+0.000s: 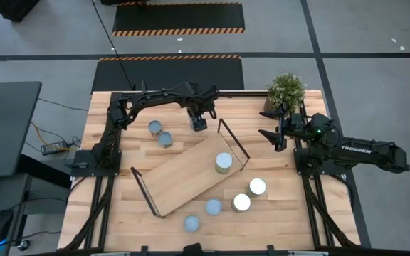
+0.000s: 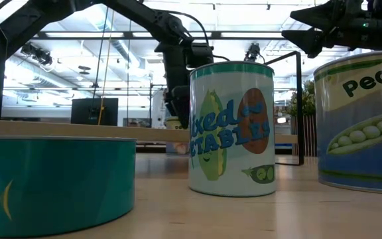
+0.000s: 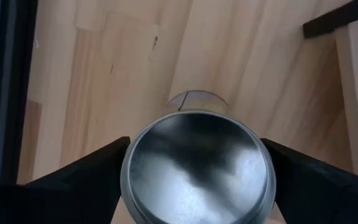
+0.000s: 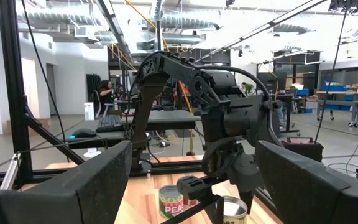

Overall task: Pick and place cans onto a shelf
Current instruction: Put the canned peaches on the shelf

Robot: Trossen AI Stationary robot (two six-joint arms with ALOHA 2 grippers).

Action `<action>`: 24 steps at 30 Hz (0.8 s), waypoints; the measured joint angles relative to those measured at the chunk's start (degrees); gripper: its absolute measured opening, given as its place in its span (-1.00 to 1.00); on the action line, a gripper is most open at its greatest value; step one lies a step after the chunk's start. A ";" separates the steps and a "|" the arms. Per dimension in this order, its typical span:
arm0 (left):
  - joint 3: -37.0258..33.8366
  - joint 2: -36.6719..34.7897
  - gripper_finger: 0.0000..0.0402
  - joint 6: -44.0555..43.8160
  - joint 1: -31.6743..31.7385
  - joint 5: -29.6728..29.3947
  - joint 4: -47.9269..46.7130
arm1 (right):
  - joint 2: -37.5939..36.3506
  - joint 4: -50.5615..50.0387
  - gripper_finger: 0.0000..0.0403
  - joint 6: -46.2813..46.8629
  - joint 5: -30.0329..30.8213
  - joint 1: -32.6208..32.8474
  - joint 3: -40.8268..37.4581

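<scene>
Fingers of the left gripper clamp a can above the tabletop, beside the shelf; the can's label is hidden. One can stands on the shelf. The right gripper hovers spread, empty, near the plant.

I read "TROSSEN" in white on the right arm. The middle can shows a partly legible "…xed …TABLES"; the can at the low view's right edge reads "Peas". The can seen past the right wrist reads "PEA…".
</scene>
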 joint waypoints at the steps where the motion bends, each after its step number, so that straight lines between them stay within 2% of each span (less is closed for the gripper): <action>1: 0.00 0.00 0.76 -0.24 0.00 0.00 -0.16 | 0.00 0.00 0.73 0.00 0.00 -0.02 0.00; 6: 0.00 0.00 0.74 -1.85 0.00 0.02 -0.13 | 0.00 0.00 0.73 0.01 -0.07 0.00 0.00; 13: 0.00 -0.07 0.61 -2.68 0.00 0.02 -0.65 | 0.00 0.00 0.73 0.01 -0.09 -0.01 0.00; 19: 0.01 -0.07 0.63 -1.70 0.02 -0.02 -1.07 | 0.00 0.00 0.73 0.01 -0.07 -0.02 0.00; 24: 2.74 -0.05 0.62 -0.33 0.02 -0.25 -4.55 | 0.00 0.00 0.73 -0.01 -0.07 0.00 0.00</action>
